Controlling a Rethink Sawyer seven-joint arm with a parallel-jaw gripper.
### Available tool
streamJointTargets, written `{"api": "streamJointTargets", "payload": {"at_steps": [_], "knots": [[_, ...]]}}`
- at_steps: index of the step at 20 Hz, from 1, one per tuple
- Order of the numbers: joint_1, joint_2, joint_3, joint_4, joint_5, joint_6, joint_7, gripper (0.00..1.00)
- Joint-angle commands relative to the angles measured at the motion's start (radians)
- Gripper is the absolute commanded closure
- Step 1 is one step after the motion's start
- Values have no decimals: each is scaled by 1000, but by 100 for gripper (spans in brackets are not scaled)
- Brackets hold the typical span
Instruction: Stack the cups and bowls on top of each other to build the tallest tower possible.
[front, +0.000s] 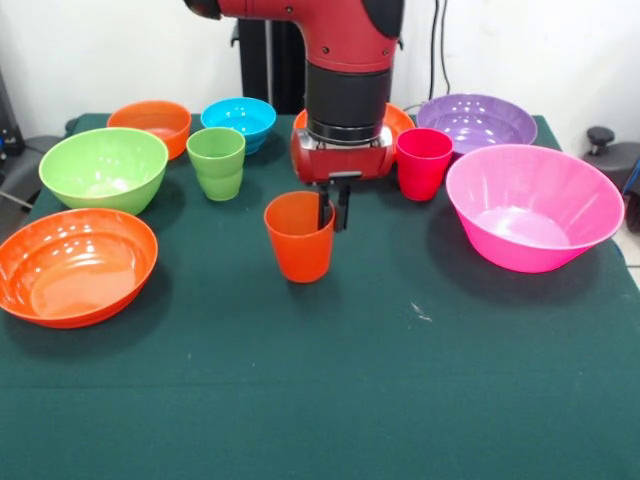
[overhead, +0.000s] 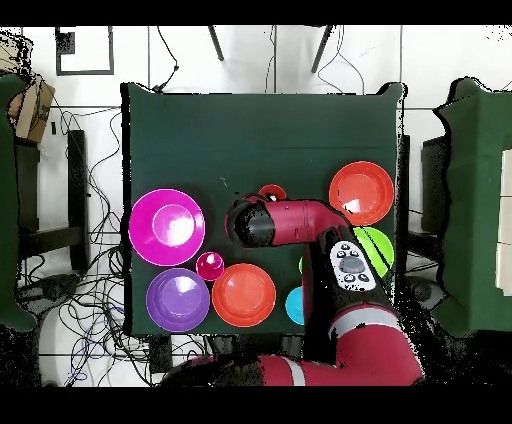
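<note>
The end effector (front: 334, 212) is hanging at the bench (front: 400, 400) centre, its narrowly parted fingers seemingly straddling the 3 o'clock rim of the upright orange tapered plastic cup (front: 299, 237), though contact is hard to judge. The light green ridged plastic cup (front: 216, 163) is sitting at 10 o'clock, the magenta-red plastic cup (front: 423, 163) at 2 o'clock. Open cloth is lying toward 6 o'clock, up to the near edge.

From overhead, the arm (overhead: 300, 225) hides most of the orange cup (overhead: 272, 191), the green cup, the small orange bowl, and parts of the green bowl (overhead: 380, 245) and blue bowl (overhead: 293, 305). In front, the end effector (front: 336, 212) covers the middle of a wide orange bowl (front: 399, 118) toward the counter's (front: 350, 400) far edge.
</note>
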Motion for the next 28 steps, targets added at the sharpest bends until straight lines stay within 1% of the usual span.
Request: {"api": "streamJointTargets", "payload": {"at_steps": [1, 5, 8, 9, 11, 12, 21, 23, 25, 28], "knots": [[-18, 36, 125, -108, -4, 105, -42, 100], [-20, 52, 132, -125, -17, 90, -46, 100], [-20, 55, 135, -133, -21, 99, -52, 100], [-21, 56, 136, -136, -22, 102, -54, 0], [-31, 51, 149, -125, -32, 69, -55, 0], [-33, 53, 150, -123, -28, 84, -57, 0], [-35, 47, 145, -97, -33, 75, -39, 0], [-39, 30, 144, -75, -29, 77, -33, 0], [-52, -7, 142, -30, -23, 86, -29, 0], [-81, -91, 138, 72, -17, 86, -22, 0]]}}
